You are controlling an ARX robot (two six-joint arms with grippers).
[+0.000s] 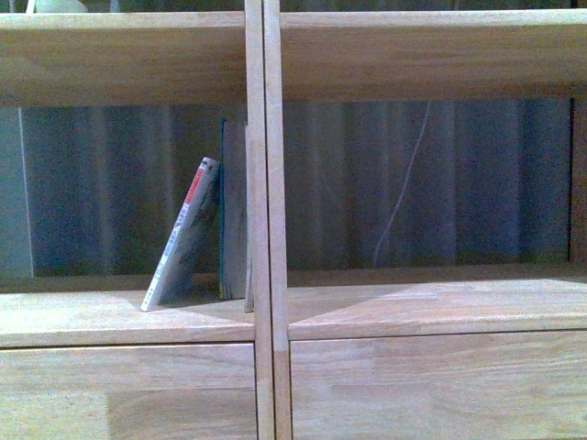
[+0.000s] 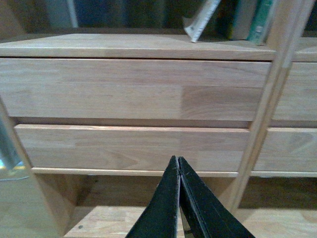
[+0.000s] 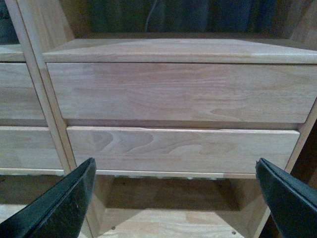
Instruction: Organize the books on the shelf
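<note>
- A furnished indoor room, a home or study by its look.
- A light-wood shelf (image 1: pixel 128 316) with plain drawer fronts (image 3: pixel 181 91) fills the views.
- A few books (image 1: pixel 183 234) stand in one compartment.
- A dark blue curtain (image 1: pixel 367 183) hangs behind the open back.

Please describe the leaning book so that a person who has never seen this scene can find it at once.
Look at the light-wood shelf, in the left compartment above the drawers. Near the central post stand some upright books. The leaning book is just left of them: thin, pale, with a red-and-white spine, and the only one tilted.
</note>
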